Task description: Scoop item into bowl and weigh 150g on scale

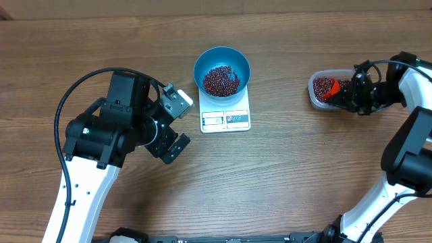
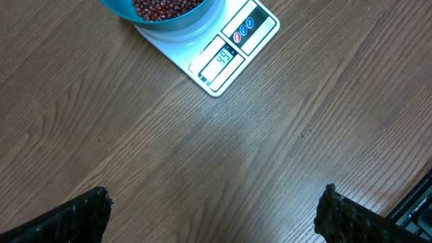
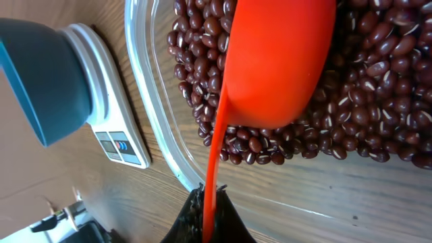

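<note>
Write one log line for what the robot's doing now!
left gripper: open, above table | right gripper: shut on scoop | scoop: in container, on beans | bowl: on scale, some beans inside

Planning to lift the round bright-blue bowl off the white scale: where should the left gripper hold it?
Pinch the blue bowl by its left rim, from above: it looks too wide to span, and the red-brown beans lie low, leaving the wall free.
</note>
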Controlling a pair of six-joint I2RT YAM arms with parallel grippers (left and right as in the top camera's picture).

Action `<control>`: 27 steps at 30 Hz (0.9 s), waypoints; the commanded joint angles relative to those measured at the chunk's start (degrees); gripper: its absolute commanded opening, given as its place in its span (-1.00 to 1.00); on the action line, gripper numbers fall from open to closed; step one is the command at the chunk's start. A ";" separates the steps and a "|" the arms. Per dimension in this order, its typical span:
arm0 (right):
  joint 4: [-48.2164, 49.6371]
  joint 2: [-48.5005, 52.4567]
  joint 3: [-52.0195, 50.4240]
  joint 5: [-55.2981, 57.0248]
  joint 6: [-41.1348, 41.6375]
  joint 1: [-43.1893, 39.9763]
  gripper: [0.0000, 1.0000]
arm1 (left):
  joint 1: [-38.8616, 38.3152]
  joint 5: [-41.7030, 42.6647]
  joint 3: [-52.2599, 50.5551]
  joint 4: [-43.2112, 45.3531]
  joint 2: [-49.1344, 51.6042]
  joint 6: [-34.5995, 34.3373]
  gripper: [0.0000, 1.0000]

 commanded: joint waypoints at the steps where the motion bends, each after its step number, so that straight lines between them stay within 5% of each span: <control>1: 0.35 -0.37 -1.01 -3.26 -0.22 -0.68 -0.93 | 0.26 1.11 -0.17 0.13 0.17 -0.59 1.00; 27: -10.36 -0.39 -1.01 -13.79 -12.72 -11.72 -0.93 | 0.26 1.11 -0.17 0.13 0.17 -0.59 0.99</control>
